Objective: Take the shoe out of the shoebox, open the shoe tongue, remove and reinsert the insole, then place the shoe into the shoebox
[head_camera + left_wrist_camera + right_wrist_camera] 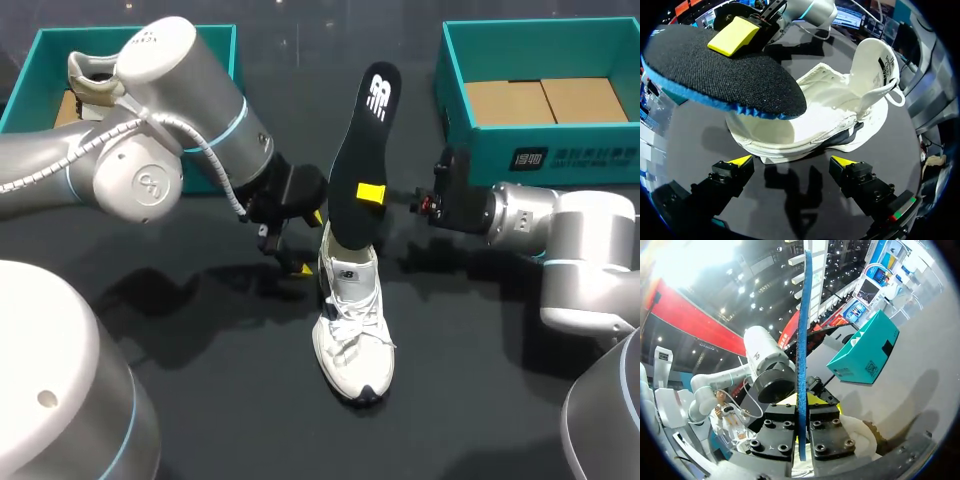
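Observation:
A white shoe (352, 322) stands on the dark table with its toe toward me and its tongue (875, 60) pulled up. The black insole (364, 150) with a blue underside is held upright above the heel, its lower end at the shoe's opening. My right gripper (371, 195) is shut on the insole; in the right wrist view the insole (802, 355) shows edge-on, clamped in the right gripper (803, 412). My left gripper (310, 242) stands open just left of the heel. In the left wrist view the left gripper (791, 162) faces the shoe (840, 117) without touching it.
A teal shoebox (215, 40) at the back left holds another shoe (90, 85). A second teal box (540, 150) at the back right has cardboard in its bottom. The left box (865, 352) also shows beyond the insole in the right wrist view.

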`<state>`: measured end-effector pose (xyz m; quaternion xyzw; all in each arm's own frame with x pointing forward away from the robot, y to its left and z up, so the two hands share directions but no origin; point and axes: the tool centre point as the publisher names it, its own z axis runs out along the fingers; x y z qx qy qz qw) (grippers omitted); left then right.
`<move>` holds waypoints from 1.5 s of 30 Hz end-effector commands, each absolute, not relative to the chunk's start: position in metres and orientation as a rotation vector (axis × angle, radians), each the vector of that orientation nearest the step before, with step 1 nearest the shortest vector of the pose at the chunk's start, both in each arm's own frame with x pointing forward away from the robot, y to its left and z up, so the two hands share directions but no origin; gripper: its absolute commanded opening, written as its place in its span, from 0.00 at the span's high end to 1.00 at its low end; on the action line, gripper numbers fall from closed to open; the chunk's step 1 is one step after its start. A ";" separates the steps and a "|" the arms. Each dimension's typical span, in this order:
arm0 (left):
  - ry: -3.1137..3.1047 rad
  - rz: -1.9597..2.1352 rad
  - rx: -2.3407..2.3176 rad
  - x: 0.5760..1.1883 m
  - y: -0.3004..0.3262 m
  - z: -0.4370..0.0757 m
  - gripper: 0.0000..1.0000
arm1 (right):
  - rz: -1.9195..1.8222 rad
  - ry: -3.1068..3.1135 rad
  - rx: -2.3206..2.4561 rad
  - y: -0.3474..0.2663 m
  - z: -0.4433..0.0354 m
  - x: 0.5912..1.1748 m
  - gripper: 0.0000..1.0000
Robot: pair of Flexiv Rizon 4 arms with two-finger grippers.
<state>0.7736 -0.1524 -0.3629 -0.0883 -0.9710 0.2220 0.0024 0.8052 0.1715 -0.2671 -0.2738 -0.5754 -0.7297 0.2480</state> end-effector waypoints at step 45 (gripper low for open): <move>-3.046 0.695 -0.279 0.774 -0.153 -0.364 0.00 | -1.936 -1.750 -0.591 0.183 -0.283 0.811 1.00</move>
